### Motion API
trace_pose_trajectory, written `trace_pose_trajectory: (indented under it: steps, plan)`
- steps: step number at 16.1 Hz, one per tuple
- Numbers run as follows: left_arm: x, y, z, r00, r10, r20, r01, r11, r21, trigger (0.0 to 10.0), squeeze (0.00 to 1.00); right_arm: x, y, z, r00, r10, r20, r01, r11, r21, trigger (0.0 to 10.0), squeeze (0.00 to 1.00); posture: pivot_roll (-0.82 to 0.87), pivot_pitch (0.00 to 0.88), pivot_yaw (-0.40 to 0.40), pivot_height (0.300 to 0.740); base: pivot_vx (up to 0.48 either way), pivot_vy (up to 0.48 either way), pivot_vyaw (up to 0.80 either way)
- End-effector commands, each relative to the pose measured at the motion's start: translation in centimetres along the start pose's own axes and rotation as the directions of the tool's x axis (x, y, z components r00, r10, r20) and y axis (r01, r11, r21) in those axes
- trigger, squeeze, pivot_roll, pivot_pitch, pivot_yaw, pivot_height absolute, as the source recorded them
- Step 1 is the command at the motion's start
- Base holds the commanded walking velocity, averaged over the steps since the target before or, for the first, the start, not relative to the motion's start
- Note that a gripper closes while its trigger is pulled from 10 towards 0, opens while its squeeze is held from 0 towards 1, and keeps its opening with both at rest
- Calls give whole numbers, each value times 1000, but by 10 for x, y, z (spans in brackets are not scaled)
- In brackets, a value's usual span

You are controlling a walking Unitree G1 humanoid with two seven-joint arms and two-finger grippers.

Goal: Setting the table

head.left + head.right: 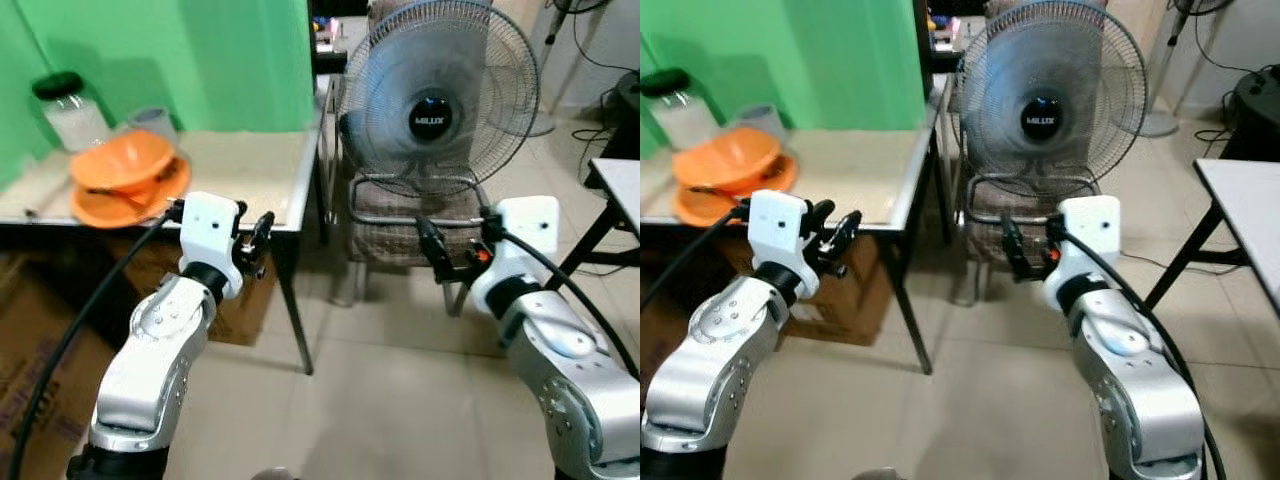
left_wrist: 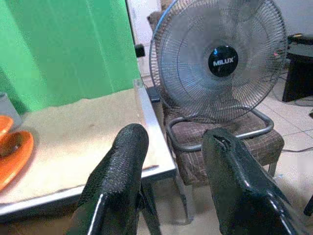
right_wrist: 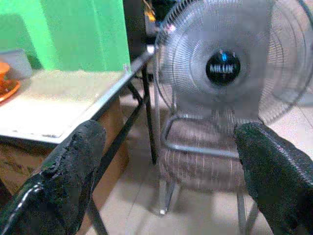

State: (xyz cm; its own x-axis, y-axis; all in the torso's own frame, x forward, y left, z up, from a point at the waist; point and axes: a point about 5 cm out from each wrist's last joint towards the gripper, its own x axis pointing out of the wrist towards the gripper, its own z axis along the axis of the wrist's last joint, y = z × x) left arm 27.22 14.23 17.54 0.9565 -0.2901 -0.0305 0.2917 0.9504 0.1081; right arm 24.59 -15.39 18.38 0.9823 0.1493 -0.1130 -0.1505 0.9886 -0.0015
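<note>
Table (image 1: 235, 165) by a green wall holds stacked orange dishes (image 1: 125, 175); a fan (image 1: 437, 95) stands beside it. Left gripper (image 2: 178, 183) and right gripper (image 3: 168, 171) hover spread, empty.

Table (image 1: 235, 170) at left, against the green wall, tan top with a metal rim. Far left on it: stacked orange plates (image 1: 128, 201) with an orange bowl (image 1: 122, 160) on top, a clear jar (image 1: 72, 112) with a black lid behind, a grey cup (image 1: 152, 120) just beside. Tiled floor (image 1: 400, 400) below; chair (image 1: 415, 225) to the right carried a fan (image 1: 437, 95). Boxes (image 1: 40, 350) under the table. Second table (image 1: 620, 190) far right.
</note>
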Motion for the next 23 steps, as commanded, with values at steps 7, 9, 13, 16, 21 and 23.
trace_pose_trajectory:
  steps: [7, 9, 13, 16, 21, 23]
  plan:
    - [-1, 8, 0, 1000, 16, -12, -16, 1000, 6, 10000, 0, 1, 9, 4, 1000, 30, 5, -30, 999, 22, 10000, 0, -16, 0, 74, 740, 0, 307, 0]
    - [-2, 10, -3, 999, 21, -26, -21, 1000, 24, 10000, 0, 1, 11, 3, 999, 42, -3, -42, 999, 0, 10000, 0, -22, 0, 73, 740, 0, 304, 0]
    - [0, 6, 0, 1000, -8, -15, 8, 1000, 8, 10000, 0, 1, 9, 4, 1000, 24, 0, -24, 999, 26, 10000, 0, -22, 0, 84, 740, 0, 305, 0]
    - [2, 5, -3, 1000, -4, -29, 5, 1000, 27, 10000, 0, 0, 8, 2, 1000, 9, -1, -9, 1000, 27, 10000, 0, -34, 0, 102, 740, 0, 205, 0]
    - [7, 11, 2, 1000, 19, -9, -19, 999, 31, 10000, 0, 2, 8, 2, 1000, -5, -4, 5, 999, 34, 10000, 0, -35, 0, 110, 740, 0, 0, 0]
    - [8, 16, 3, 998, 59, -2, -59, 998, -14, 10000, 0, 2, 15, 4, 998, 59, 4, -59, 998, 26, 10000, 0, -33, 0, 117, 740, 0, 0, 0]
